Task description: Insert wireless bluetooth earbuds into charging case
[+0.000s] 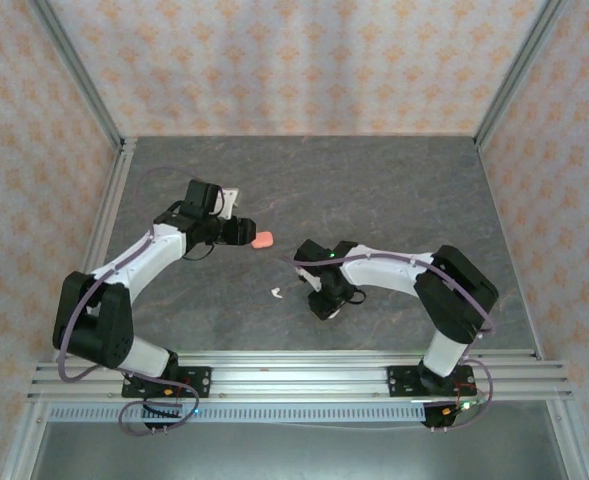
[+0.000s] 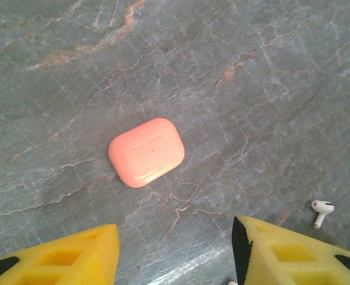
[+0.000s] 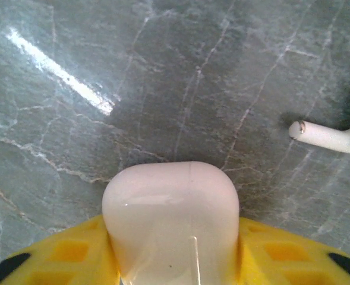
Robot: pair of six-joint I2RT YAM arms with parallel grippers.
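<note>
Early stage, I judge | left jaws wide, empty; coral case (image 2: 146,152) shut, centre frame | right jaws gripping white case (image 3: 170,219) | white earbud (image 2: 322,209) loose on tabletop (image 2: 252,71), lower right

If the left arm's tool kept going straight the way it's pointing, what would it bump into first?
Probably the closed coral-pink case, lying on the table straight ahead, centred between the open fingers of the left tool. Depth is unclear, so it might touch the table first.
</note>
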